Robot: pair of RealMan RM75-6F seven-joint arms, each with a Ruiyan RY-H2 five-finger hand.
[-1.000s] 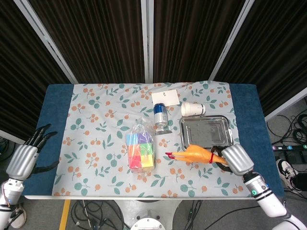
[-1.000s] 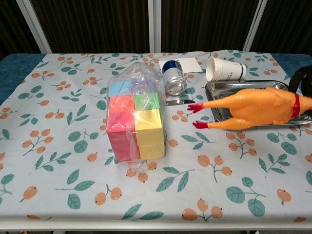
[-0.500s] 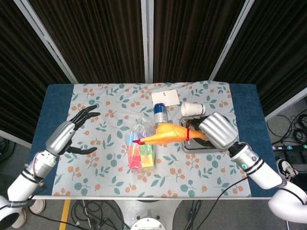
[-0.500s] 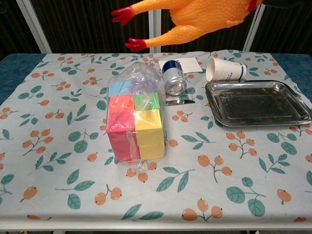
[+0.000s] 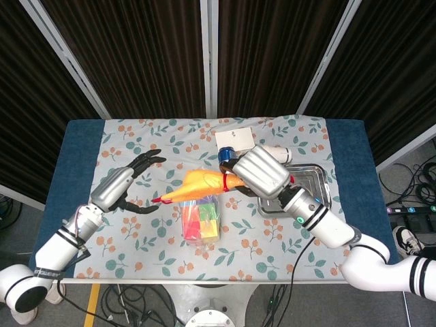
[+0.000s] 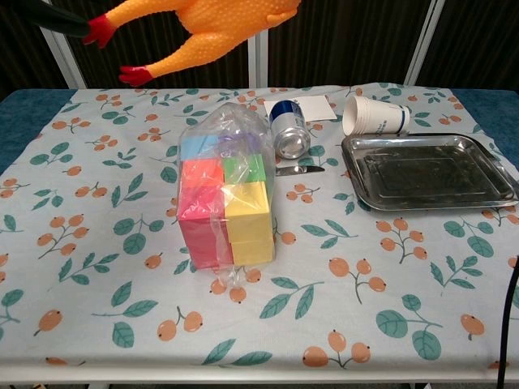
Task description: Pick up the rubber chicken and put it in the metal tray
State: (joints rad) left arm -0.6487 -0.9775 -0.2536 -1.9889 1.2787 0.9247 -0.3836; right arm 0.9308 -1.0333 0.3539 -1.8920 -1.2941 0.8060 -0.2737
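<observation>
My right hand (image 5: 262,173) holds the orange rubber chicken (image 5: 196,185) by its neck end, high above the table. The chicken points left, its red feet close to my left hand (image 5: 126,186). That hand is raised with its fingers spread and nothing in it. In the chest view the chicken (image 6: 203,24) hangs at the top left, its red feet near a dark fingertip (image 6: 57,20) of the left hand. The metal tray (image 6: 428,170) lies at the right of the table with nothing in it. In the head view my right arm partly covers the tray (image 5: 315,184).
A clear bag of coloured foam blocks (image 6: 225,203) stands mid-table, under the chicken. Behind it lie a blue can (image 6: 289,128) on its side, a white card (image 6: 303,107) and a tipped paper cup (image 6: 375,116) just behind the tray.
My right hand has carried the chicken up off the table's right side and leftward over the blocks. My left hand has risen from the table's left edge toward the chicken's feet.
</observation>
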